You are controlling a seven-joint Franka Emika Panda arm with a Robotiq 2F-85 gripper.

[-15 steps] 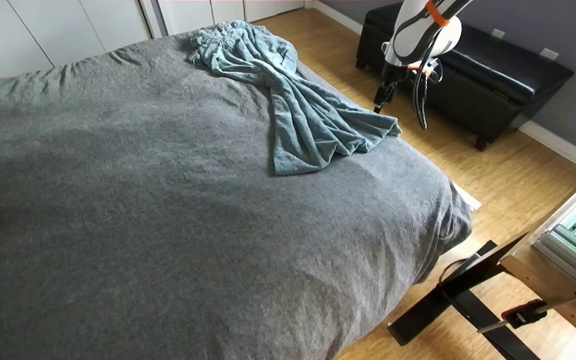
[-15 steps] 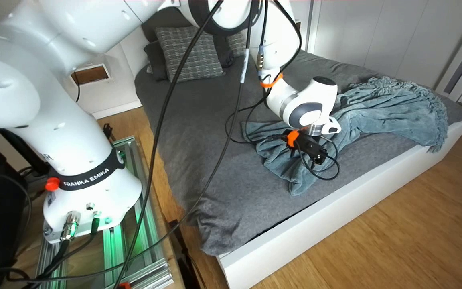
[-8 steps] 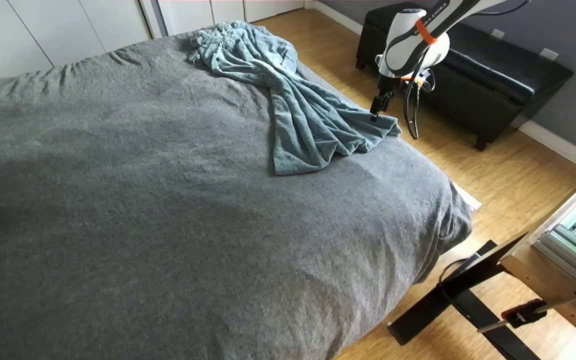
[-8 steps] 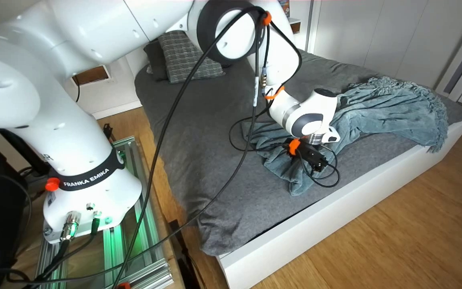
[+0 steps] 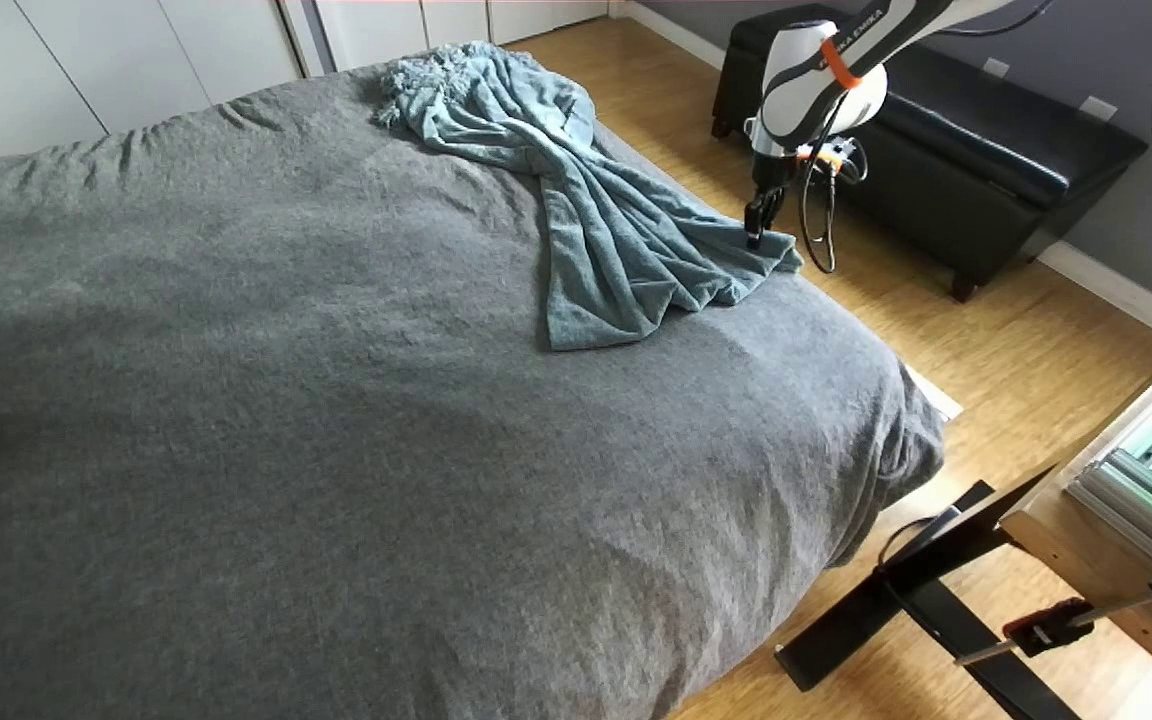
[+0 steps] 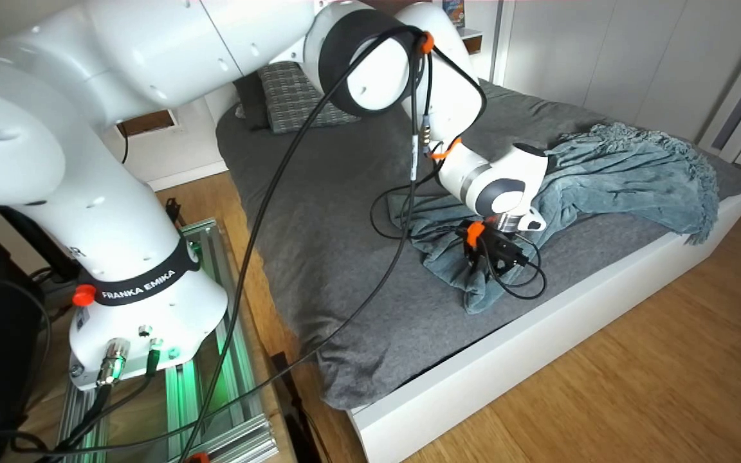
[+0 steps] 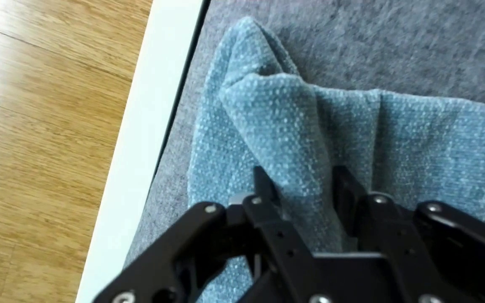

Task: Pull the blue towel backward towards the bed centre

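The blue towel (image 5: 616, 230) lies bunched on the grey bed (image 5: 336, 400), running along its edge with the fringed end farthest off. In the wrist view, a raised fold of the towel (image 7: 280, 113) passes between the two fingers of my gripper (image 7: 301, 179). Some space shows between the fingertips, so the jaws stand partly open around the fold rather than clamped on it. An exterior view has the gripper (image 5: 755, 238) pointing down at the towel's near corner by the bed edge. From the opposite angle, the fingertips are hidden behind the gripper's dark body and cables.
A white bed board (image 6: 538, 341) borders the mattress on the towel's side, with wooden floor (image 6: 634, 386) beyond. A black bench (image 5: 986, 130) stands by the wall. Loose cables (image 6: 402, 225) hang from the arm over the bed. Pillows (image 6: 300, 96) lie at the head.
My gripper has come down onto the towel's corner and shifted slightly, and its jaws have drawn closer together. The towel lies as before.
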